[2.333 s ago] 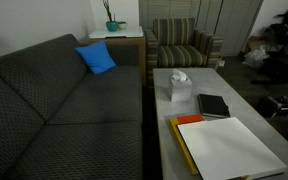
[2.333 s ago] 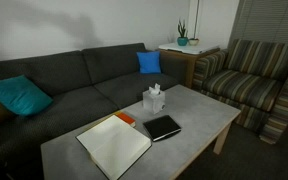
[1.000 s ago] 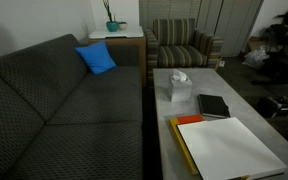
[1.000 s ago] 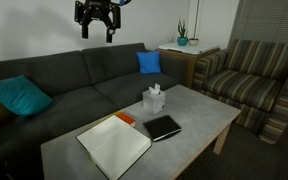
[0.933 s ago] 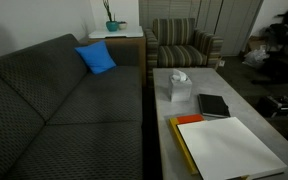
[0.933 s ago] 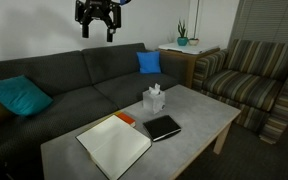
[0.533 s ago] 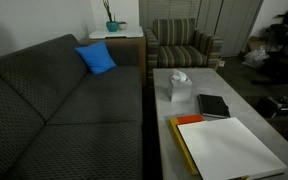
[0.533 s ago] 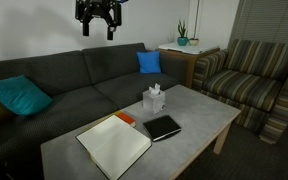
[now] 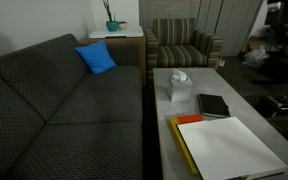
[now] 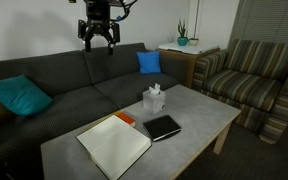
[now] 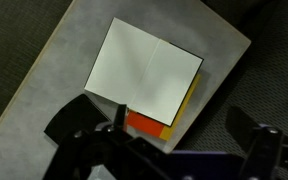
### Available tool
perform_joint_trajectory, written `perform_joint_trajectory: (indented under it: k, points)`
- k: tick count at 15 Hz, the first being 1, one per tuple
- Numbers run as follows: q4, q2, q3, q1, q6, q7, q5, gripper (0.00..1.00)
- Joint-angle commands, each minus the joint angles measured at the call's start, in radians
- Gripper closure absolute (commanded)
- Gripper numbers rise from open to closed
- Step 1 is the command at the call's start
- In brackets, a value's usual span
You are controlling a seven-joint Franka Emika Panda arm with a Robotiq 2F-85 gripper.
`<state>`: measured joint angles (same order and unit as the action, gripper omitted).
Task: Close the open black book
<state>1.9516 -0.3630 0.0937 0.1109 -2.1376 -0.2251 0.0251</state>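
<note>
Approach step: the claw [image 10: 97, 38], fingers apart, hangs high above the black book [image 10: 114, 146]; next, descend to its cover edge

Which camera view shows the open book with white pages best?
The wrist view: it looks down from above on the open book, so both white pages and the middle fold show. Both exterior views show the open book at a slant, with the fold hard to see.

White-paged black book [image 10: 114, 146]; striped armchair [image 10: 249, 75]; blue cushion [image 9: 96, 58].
</note>
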Motion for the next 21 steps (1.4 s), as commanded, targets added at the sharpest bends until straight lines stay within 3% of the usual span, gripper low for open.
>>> perform_joint_trajectory:
  k: [1,3,4,9,11,17,20,21]
  points:
    - [-0.076,-0.131,0.011,0.003,-0.079,0.017,0.022,0.00]
    - [-0.133,-0.214,0.034,-0.014,-0.088,-0.027,-0.016,0.00]
    - [-0.061,-0.131,0.019,0.000,-0.078,0.015,0.014,0.00]
    - [-0.131,-0.221,0.026,-0.001,-0.088,0.003,0.004,0.00]
    - [-0.133,-0.229,0.005,0.031,-0.122,0.071,0.040,0.00]
    - [-0.251,-0.411,-0.011,0.068,-0.150,0.249,0.038,0.00]
    - [-0.324,-0.542,0.018,0.054,-0.162,0.219,0.014,0.00]
    - [-0.255,-0.455,0.003,0.063,-0.151,0.241,0.029,0.00]
